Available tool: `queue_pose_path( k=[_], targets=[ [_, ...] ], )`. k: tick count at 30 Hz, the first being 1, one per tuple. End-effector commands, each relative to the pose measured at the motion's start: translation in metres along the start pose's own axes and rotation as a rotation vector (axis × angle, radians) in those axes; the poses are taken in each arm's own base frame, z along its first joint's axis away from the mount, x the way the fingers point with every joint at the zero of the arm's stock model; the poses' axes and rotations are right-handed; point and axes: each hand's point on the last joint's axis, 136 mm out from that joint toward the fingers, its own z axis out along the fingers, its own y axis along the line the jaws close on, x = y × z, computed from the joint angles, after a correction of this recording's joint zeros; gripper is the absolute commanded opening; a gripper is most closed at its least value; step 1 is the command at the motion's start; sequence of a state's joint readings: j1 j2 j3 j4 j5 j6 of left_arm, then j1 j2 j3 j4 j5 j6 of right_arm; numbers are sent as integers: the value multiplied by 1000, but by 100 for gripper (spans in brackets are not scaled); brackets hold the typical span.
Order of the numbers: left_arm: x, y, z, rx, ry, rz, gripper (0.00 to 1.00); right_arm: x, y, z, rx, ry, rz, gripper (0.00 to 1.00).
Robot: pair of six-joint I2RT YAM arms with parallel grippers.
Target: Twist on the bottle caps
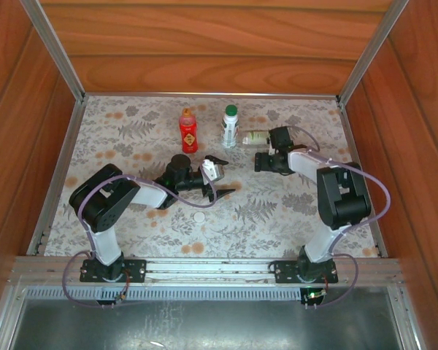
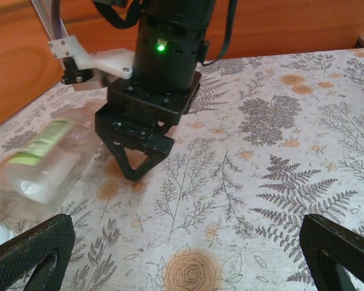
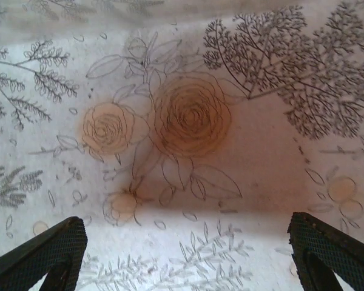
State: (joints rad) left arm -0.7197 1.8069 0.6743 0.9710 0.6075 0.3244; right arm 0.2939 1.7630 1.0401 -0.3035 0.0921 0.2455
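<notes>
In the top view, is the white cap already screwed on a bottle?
No, the white cap lies flat by itself on the patterned cloth, with no bottle under it.

I see red bottle (image 1: pixel 188 135) upright w/ orange cap (image 1: pixel 187 111) on. Next to it, white bottle (image 1: pixel 229 130) upright, green cap (image 1: pixel 231 109) on. The short clear bottle (image 1: pixel 254 136) lies on its side; white cap (image 1: pixel 198 216) loose, well apart.

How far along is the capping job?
Looks done: the red bottle wears the orange cap and the tall white bottle the green cap; tightness can't be judged. In hand: nothing, since the left claw and right claw are both open and empty. To do: the short clear bottle lies on its side, and the white cap sits loose on the cloth.
</notes>
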Motion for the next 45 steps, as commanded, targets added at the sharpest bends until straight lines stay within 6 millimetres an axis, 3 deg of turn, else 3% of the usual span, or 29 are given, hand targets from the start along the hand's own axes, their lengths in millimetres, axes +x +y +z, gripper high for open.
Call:
queue_pose_path(
  k=[1, 6, 18, 31, 41, 45],
  targets=[
    [-6, 0, -8, 3, -15, 8, 100, -28, 12, -18, -58, -85, 30, 91],
    [-2, 0, -9, -1, -6, 5, 100, -64, 12, -28, -54, -177, 88, 91],
    [6, -5, -15, -2, 12, -28, 100, -171, 12, -12, -99, -331, 225, 92],
    [11, -2, -18, -10, 20, -70, 100, -212, 4, 12, -199, -421, 356, 91],
    [14, 0, -22, -20, 26, -104, 100, -257, -20, 44, -382, -494, 595, 92],
    [14, 1, -24, -27, 26, -120, 100, -275, -34, 65, -439, -516, 719, 92]
  ],
)
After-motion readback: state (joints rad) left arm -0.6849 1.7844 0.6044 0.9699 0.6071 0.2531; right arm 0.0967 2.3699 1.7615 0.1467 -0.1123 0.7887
